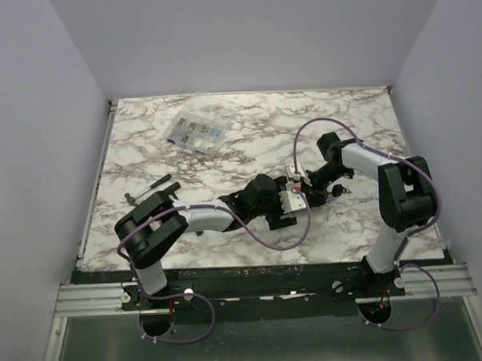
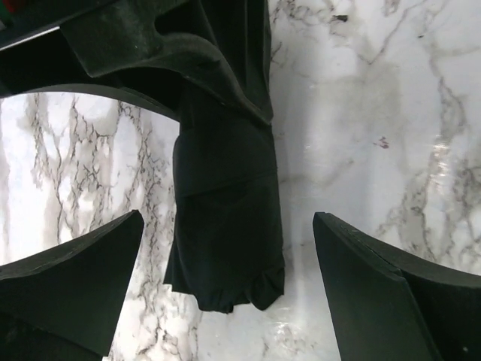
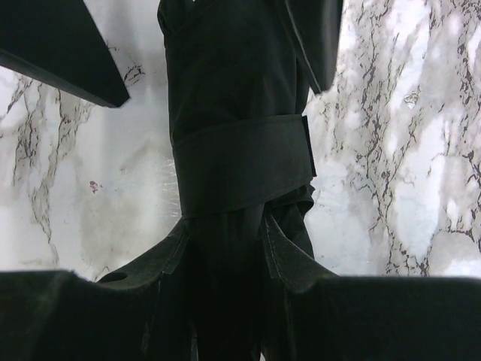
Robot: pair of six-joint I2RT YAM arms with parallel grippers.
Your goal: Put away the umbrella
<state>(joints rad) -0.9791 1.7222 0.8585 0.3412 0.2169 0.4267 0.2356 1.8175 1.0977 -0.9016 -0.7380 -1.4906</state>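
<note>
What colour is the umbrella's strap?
Black, like the umbrella fabric; the strap shows best in the right wrist view.

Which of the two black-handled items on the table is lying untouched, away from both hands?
The small tool near the left edge, beside the left arm's elbow. The other, the umbrella, lies at the centre between the left hand and right hand.

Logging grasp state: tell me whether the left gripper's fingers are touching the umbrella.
Apart. The left wrist view shows the left gripper open around the umbrella, with bare marble table visible between each of the fingers and the fabric.
</note>
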